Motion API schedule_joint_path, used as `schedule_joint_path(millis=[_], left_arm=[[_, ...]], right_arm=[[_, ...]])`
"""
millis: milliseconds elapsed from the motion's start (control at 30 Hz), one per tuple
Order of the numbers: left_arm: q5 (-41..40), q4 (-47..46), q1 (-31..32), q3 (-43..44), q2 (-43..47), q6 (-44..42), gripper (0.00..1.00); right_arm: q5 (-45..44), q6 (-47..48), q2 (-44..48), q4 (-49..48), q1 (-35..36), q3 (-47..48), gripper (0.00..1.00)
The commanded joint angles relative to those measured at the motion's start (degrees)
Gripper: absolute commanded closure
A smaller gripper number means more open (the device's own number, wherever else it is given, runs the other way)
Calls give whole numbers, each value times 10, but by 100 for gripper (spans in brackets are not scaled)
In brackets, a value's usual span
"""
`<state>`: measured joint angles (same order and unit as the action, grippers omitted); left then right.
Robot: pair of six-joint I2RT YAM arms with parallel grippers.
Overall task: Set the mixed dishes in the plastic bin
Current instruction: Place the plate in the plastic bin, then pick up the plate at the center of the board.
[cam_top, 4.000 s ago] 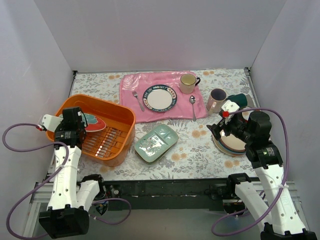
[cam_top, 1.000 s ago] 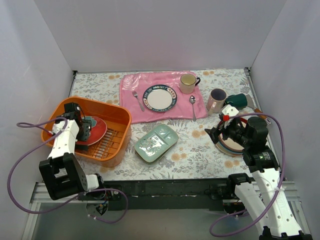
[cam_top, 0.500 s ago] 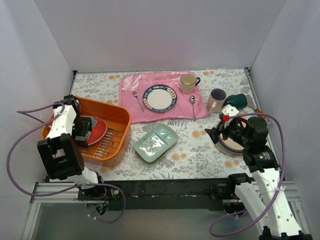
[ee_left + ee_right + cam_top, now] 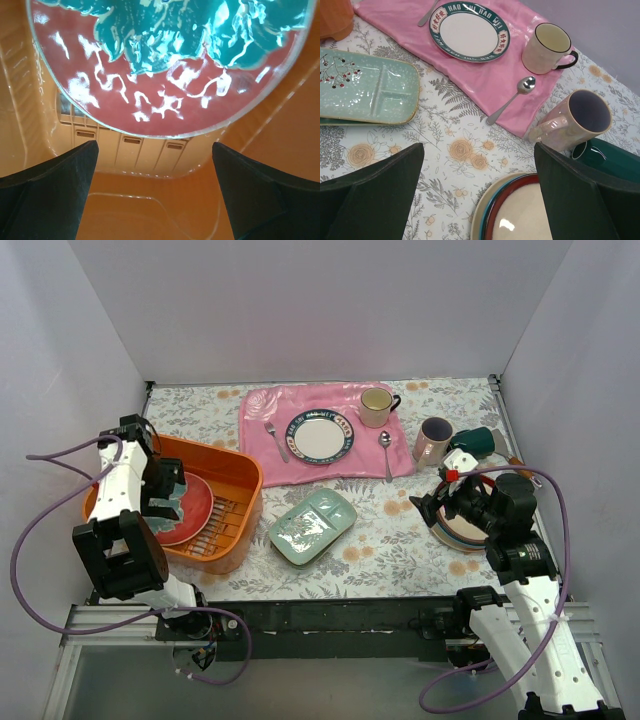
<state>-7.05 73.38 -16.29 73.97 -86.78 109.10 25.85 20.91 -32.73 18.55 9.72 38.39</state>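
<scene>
My left gripper [image 4: 154,145] hangs inside the orange bin [image 4: 238,462], near its left wall. Its fingers [image 4: 50,180] are spread wide with nothing between them. The red plate [image 4: 165,75] with the teal flower lies just ahead of the fingertips, apart from them and not held. It is the only dish in the bin, sitting toward the left end over the slotted floor; I cannot tell whether it lies flat or leans on the wall. My right gripper [image 4: 479,146] is also spread and empty, hovering over the table [image 4: 390,540] at the left edge of the stack of plates [image 4: 465,535]. The maroon-rimmed cream plate [image 4: 517,220] tops that stack, with a teal rim and a pale rim showing under it. Past the stack, the pink mug [image 4: 572,120] stands just beside the dark green mug [image 4: 610,157], which lies to its right. The pale green tray [image 4: 365,87] rests on the table between the bin and the stack, well to the left of my right fingers. Farther back, the pink cloth [image 4: 300,455] carries the white plate with the blue rim [image 4: 320,435], the cream-yellow mug [image 4: 376,406], a spoon [image 4: 385,452] and a fork [image 4: 277,440].
</scene>
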Motion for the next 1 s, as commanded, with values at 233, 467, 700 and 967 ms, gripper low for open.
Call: schedule_joint_path(millis=[233,467,700,967], left_arm=[[70,-7,-1,59,46,-15,2],[118,-68,-1,32,86,-46,2],[192,-150,-1,-4,140,-105,2],[302,-249,6,-36,190,-189,2]], right_arm=[[3,5,-8,-18,-2,15,1],[5,20,-22,18,-3,43,1],[-5,26,-43,65,-3,85,1],[-29,12,-82,118,-5,121,1]])
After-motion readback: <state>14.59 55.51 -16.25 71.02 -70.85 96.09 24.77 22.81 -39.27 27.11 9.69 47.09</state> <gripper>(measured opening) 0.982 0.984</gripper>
